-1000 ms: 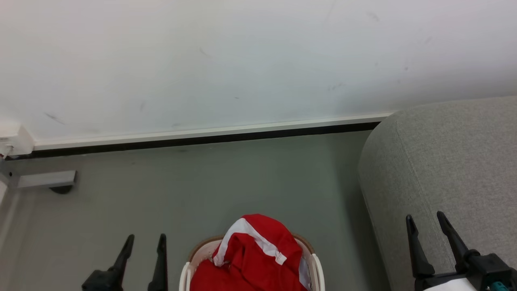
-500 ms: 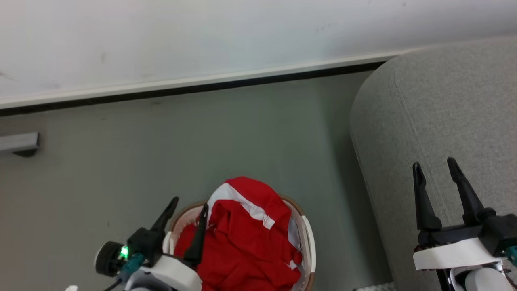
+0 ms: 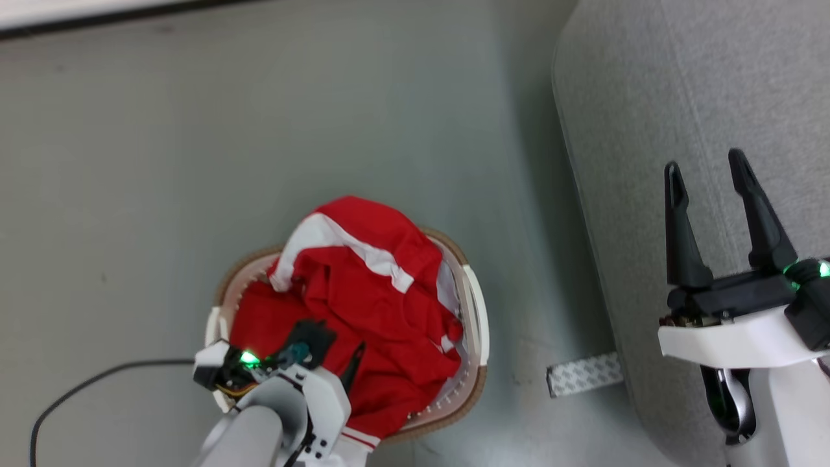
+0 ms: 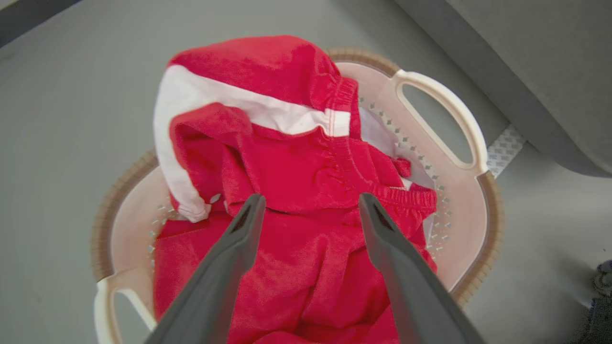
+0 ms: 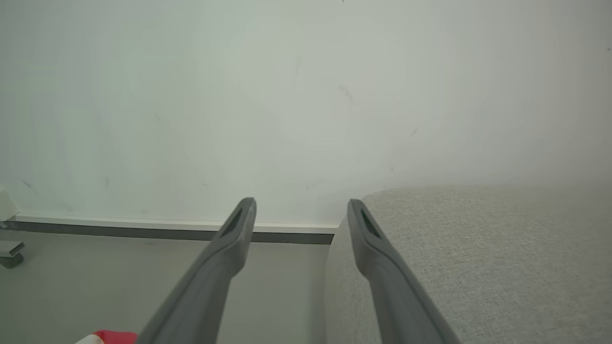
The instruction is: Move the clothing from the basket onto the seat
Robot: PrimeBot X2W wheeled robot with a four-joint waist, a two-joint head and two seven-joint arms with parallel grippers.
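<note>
The clothing (image 3: 363, 285) is a bright red heap with a white stripe band, piled in the white basket (image 3: 474, 305) on the floor. My left gripper (image 3: 334, 353) hangs over the near side of the basket, pointing down at the heap. In the left wrist view the left gripper (image 4: 311, 198) stands open, its fingers just above the clothing (image 4: 287, 157) with nothing between them; the basket handle (image 4: 459, 124) curves at the right. My right gripper (image 3: 707, 172) is open over the light grey seat (image 3: 648, 97). In the right wrist view the right gripper (image 5: 301, 203) is empty above the seat (image 5: 478, 248).
Grey floor surrounds the basket. A black cable (image 3: 84, 389) hangs from my left gripper, in front of the floor at the lower left. A patterned strip (image 3: 583, 375) lies on the floor at the seat's base. A white wall with a baseboard (image 5: 143, 224) stands behind.
The head camera has tilted down, so the whole picture has shifted. My left arm has swung in over the basket, fingers now pointing down at the red heap. Both grippers stay open.
</note>
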